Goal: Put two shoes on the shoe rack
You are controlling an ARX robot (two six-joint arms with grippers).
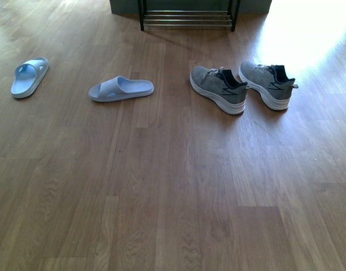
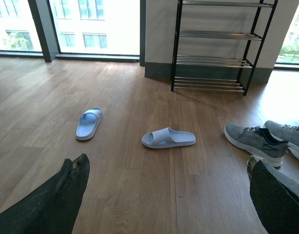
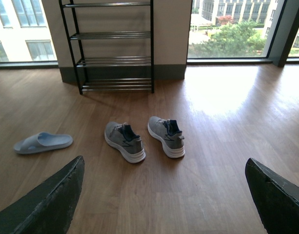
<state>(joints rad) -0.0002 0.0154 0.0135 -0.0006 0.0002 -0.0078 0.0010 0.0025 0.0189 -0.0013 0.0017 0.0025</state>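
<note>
In the front view all four shoes lie on the floor (image 1: 173, 197), pale-blue slides (image 1: 121, 88) left and grey sneakers (image 1: 219, 89) right, with the shoe rack (image 1: 187, 20) far behind them. The left wrist view shows your left gripper (image 2: 166, 163) spread wide and empty, facing the slides. The right wrist view shows your right gripper (image 3: 165, 163) equally spread toward the sneakers, so I judge each claw is open ready for a first pick.
</note>
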